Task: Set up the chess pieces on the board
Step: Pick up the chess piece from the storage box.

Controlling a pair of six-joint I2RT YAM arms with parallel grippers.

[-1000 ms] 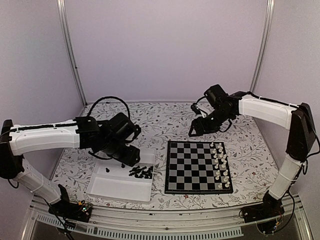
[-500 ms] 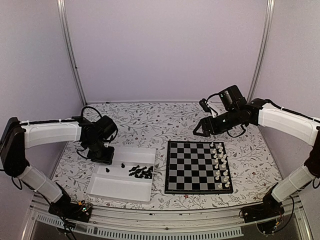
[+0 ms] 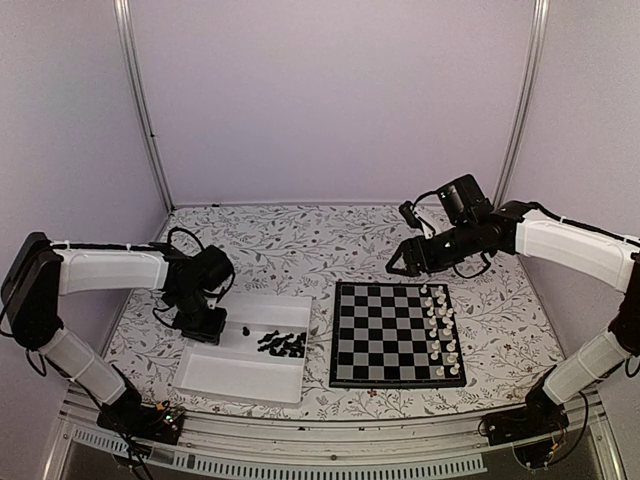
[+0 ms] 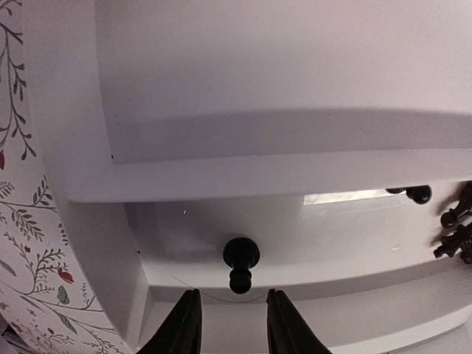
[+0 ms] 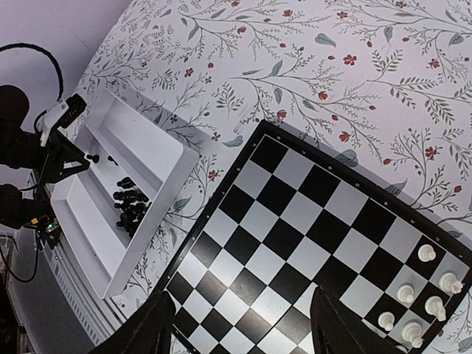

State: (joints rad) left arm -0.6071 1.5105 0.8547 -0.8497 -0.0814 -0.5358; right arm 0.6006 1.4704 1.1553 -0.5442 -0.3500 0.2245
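1. Near left, a white rectangular shallow plastic tray [image 3: 228, 378] holds the tiny black plastic chess pieces [image 3: 282, 344], heaped at its right end; none is set out yet.
2. Beside it, the small black-and-white chequered chessboard [image 3: 372, 340] carries only tiny white chess pieces [image 3: 441, 330] in its two right-hand columns.
3. At the tray's far-left corner, the left gripper [image 4: 231, 299] has its jaws partly apart, holding nothing. One black pawn [image 4: 240, 262] lies just ahead, close to the tray wall, which may crowd a grasp.
4. Beyond the board, the right gripper [image 3: 397, 266] hovers partly open and empty over the floral tablecloth [image 3: 300, 240].
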